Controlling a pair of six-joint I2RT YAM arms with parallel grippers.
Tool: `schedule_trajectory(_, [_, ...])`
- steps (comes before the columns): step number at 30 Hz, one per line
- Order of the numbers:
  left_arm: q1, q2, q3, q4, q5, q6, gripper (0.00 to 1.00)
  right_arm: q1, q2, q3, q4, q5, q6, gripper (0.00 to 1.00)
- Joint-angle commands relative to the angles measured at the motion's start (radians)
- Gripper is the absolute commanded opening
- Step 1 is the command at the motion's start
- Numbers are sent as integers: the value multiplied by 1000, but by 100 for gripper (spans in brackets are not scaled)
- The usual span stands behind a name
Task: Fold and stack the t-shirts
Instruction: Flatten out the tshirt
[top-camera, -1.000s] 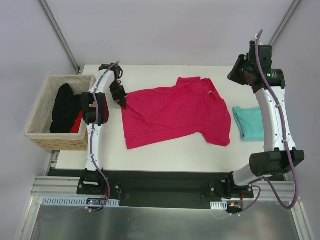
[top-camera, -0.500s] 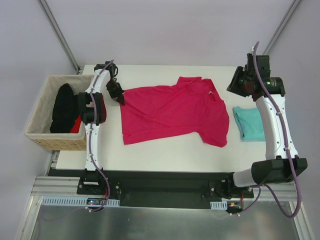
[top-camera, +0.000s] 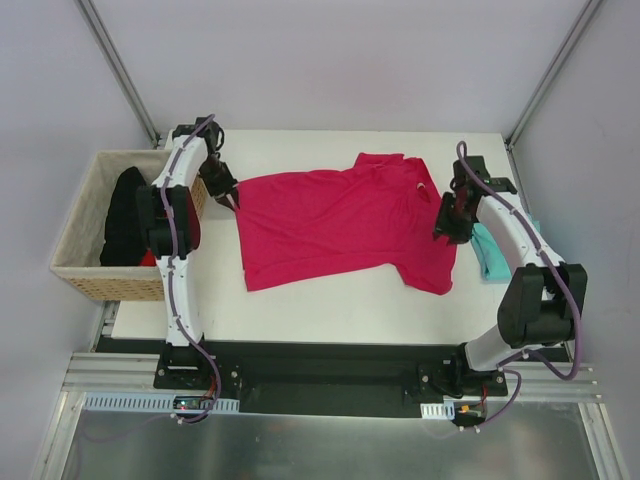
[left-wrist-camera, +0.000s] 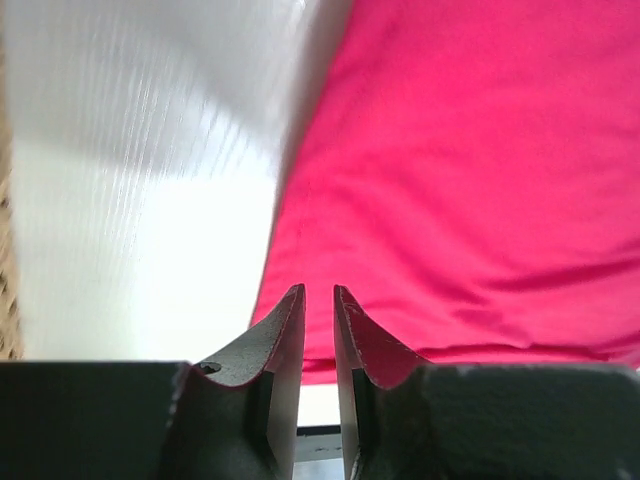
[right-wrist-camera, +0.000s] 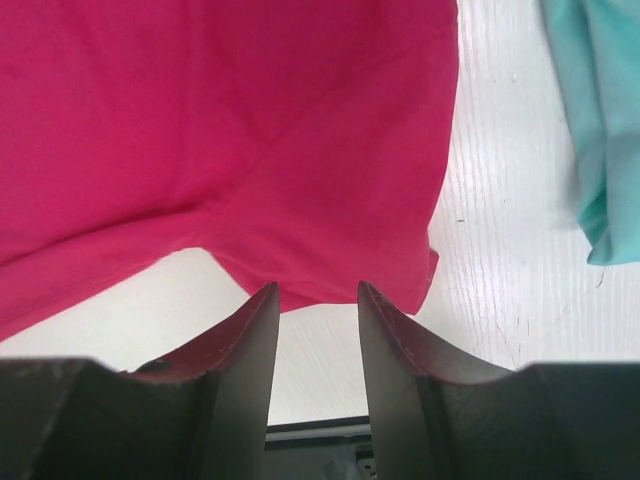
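With the crimson-pink t-shirt (top-camera: 340, 225) flat on the surface (top-camera: 330, 300) and the teal t-shirt (right-wrist-camera: 600, 130) at its right edge, the left gripper (left-wrist-camera: 318, 290) at the hem and right gripper (right-wrist-camera: 315, 290) at the sleeve stand parted, empty; seating cloth deep before clamping looks advisable.

The right gripper (top-camera: 446, 223) has dropped from the far right corner to the right edge of the crimson-pink t-shirt (top-camera: 340, 225). The left gripper (top-camera: 226, 192) has risen a little, jaws parting.

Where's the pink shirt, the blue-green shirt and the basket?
pink t-shirt (top-camera: 340, 225), top view, middle of its body.
teal t-shirt (right-wrist-camera: 600, 130), right wrist view, the cloth showing at the right edge.
wicker basket (top-camera: 110, 285), top view, its near wall.
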Motion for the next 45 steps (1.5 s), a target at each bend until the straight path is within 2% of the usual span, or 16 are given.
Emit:
schedule_trajectory(1, [-5,-177,-41,-16,-27,3,17,22,1,-83,64,62,25,41])
schedule_trajectory(8, [-95,-252,-109,-46,-47,-14,17,39,-92,-267,178,193,80,41])
schedule_trajectory(18, [-143,-251,-97,-79,-65,-37,17,48,-249,-390,166,282,162,38])
schedule_trajectory(33, [-155,-218,-29,-141,-85,-17,17,59,-343,-528,161,268,232,37])
schedule_trajectory(45, [-160,-252,-67,-162,-113,-15,17,59,-370,-605,270,194,234,34])
